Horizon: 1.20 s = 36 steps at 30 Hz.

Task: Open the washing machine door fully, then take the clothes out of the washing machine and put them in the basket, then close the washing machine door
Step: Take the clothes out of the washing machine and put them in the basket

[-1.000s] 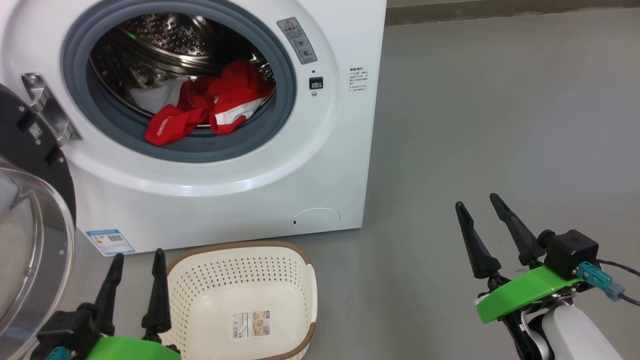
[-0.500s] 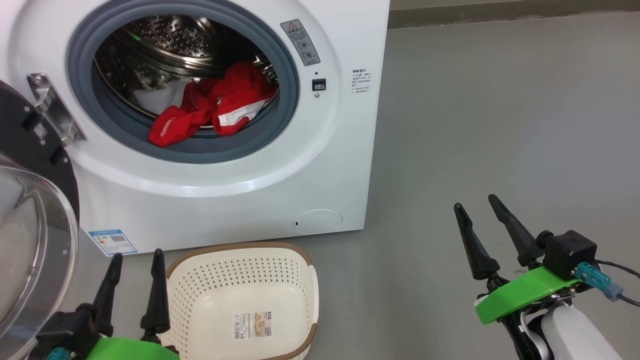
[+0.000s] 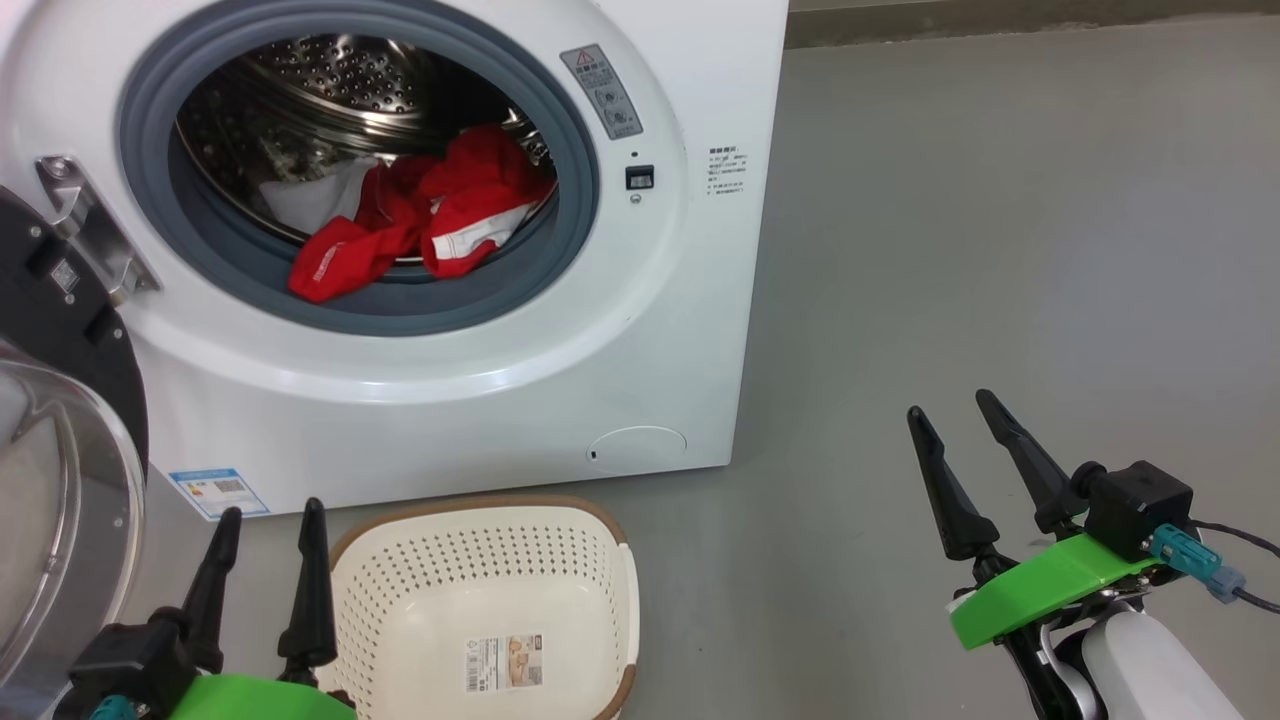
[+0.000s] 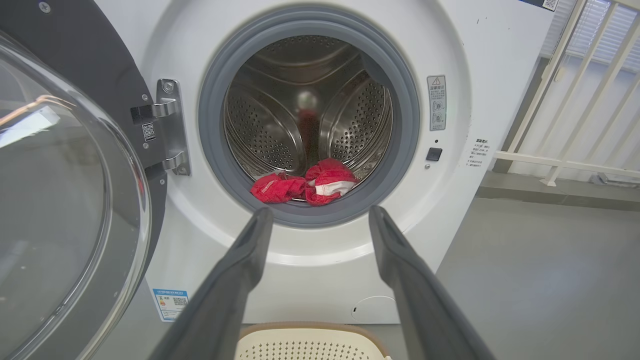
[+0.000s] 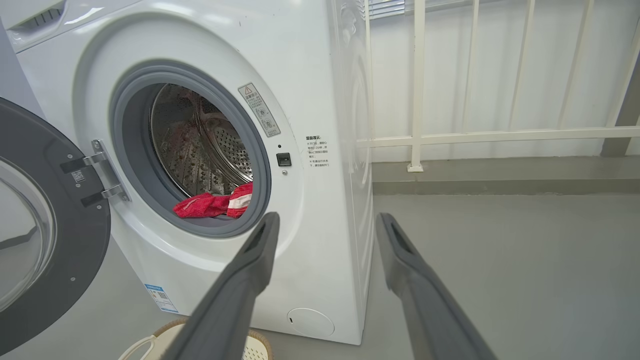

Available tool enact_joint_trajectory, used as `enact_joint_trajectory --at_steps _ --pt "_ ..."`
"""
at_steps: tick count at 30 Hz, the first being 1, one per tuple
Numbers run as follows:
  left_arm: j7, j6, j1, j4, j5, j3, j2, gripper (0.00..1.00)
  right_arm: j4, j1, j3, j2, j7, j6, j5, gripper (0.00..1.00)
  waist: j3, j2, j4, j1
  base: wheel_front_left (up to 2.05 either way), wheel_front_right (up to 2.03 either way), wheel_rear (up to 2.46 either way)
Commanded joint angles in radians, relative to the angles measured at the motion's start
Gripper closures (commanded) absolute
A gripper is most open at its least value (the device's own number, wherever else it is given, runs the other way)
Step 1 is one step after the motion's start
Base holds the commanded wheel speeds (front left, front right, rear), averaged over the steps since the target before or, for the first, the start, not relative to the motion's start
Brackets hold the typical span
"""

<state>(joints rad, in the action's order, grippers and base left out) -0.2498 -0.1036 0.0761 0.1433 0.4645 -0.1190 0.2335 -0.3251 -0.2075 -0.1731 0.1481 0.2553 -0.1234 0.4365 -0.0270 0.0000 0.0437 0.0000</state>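
The white washing machine [image 3: 640, 330] stands before me with its door [image 3: 60, 420] swung wide open to the left, glass bowl showing. Red clothes [image 3: 420, 215] with white trim lie at the front of the steel drum, partly over the grey gasket; the same clothes [image 4: 305, 185] [image 5: 215, 204] show in both wrist views. The cream basket [image 3: 480, 540] sits empty on the floor below the opening. My left gripper [image 3: 270, 520] is open, low at the basket's left side. My right gripper [image 3: 950, 410] is open over bare floor, right of the machine.
Grey floor [image 3: 1000, 250] stretches to the right of the machine. A white railing [image 5: 500, 135] and a low kerb run behind it. The open door [image 4: 65, 190] stands close on the left of my left arm.
The head view shifted slightly, so the machine and basket sit a little differently in the picture. Both grippers stay open, and the clothes have not moved.
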Motion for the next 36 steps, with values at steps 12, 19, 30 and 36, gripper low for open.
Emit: enact_joint_trajectory --at_steps 12,19,30,36 --pt "-0.012 0.005 0.027 -0.013 0.008 0.049 0.021 0.00 0.024 -0.011 -0.011 0.001 0.006 -0.007 0.002 0.00 -0.008 0.0000 -0.005 0.0000 0.88 -0.88 0.00" --pt "-0.012 0.014 0.031 -0.013 0.015 0.053 0.021 0.00 0.023 -0.014 -0.008 -0.002 0.006 -0.007 0.001 0.00 -0.015 0.0000 -0.007 0.0000 0.33 -0.33 0.00" --pt "-0.012 0.013 0.036 -0.009 0.010 0.052 0.024 0.00 0.023 -0.014 -0.009 -0.008 0.006 -0.007 -0.001 0.00 -0.020 0.0000 -0.009 0.0000 0.00 0.00 0.00" --pt "-0.012 0.014 0.035 -0.010 0.010 0.051 0.026 0.00 0.024 -0.014 -0.008 -0.010 0.006 -0.007 -0.003 0.00 -0.022 0.0000 -0.009 0.0000 0.00 0.00 0.00"
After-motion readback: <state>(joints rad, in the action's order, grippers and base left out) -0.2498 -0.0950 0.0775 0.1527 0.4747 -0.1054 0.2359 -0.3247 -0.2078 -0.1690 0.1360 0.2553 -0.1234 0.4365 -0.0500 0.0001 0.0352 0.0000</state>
